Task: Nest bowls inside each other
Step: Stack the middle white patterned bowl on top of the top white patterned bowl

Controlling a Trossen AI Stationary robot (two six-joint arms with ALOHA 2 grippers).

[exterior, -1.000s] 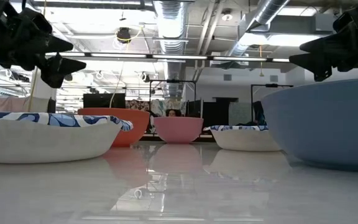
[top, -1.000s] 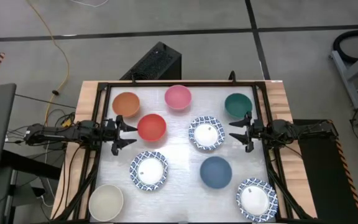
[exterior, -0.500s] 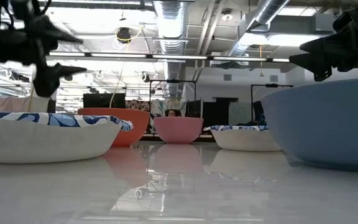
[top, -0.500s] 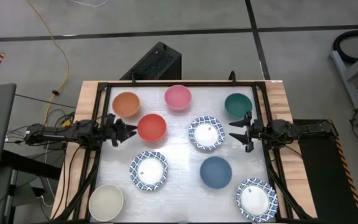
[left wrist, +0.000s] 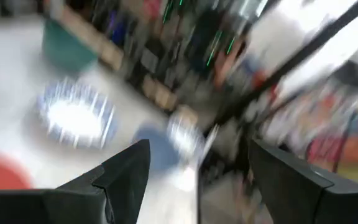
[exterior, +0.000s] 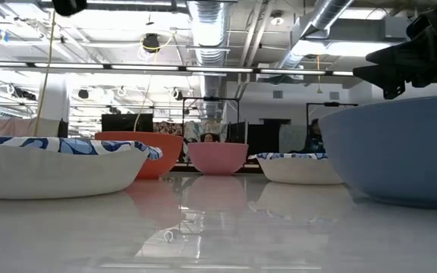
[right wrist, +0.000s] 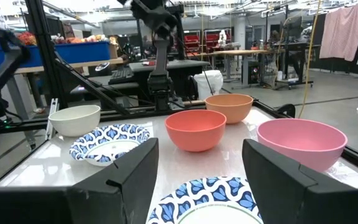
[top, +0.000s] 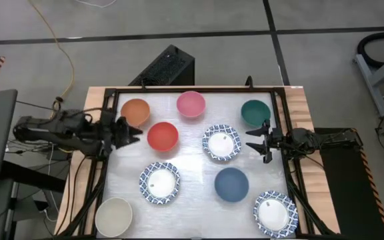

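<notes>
On the shiny white table (top: 192,167) no bowl sits inside another yet. All nine stand apart.

At the near edge sit a plain cream round bowl (top: 114,217) and a white bowl with a blue-patterned rim (top: 275,213). A bit farther in are another blue-rimmed white bowl (top: 159,182) and a smooth blue bowl (top: 232,184). In the middle row are the smooth red bowl (top: 163,136) and the third blue-rimmed bowl (top: 221,143). Along the far side stand the orange bowl (top: 135,111), the pink bowl (top: 191,104) and the dark green bowl (top: 255,112).

The left gripper (top: 131,129) hangs over the table's left edge, just beside the red bowl, with its two dark fingers spread wide and nothing between them. The right gripper (top: 257,141) waits at the right edge, near the middle blue-rimmed bowl, also spread wide and empty.

The left arm is lifting higher, not yet ready to pick a bowl. A good way would be to come down with one finger inside the rim and one outside, then pinch gently. The bowls look hard, smooth and slippery, so a weak pinch could let one slide. They are round with sloping sides and much the same size, so one should be lowered straight and level into the next.
</notes>
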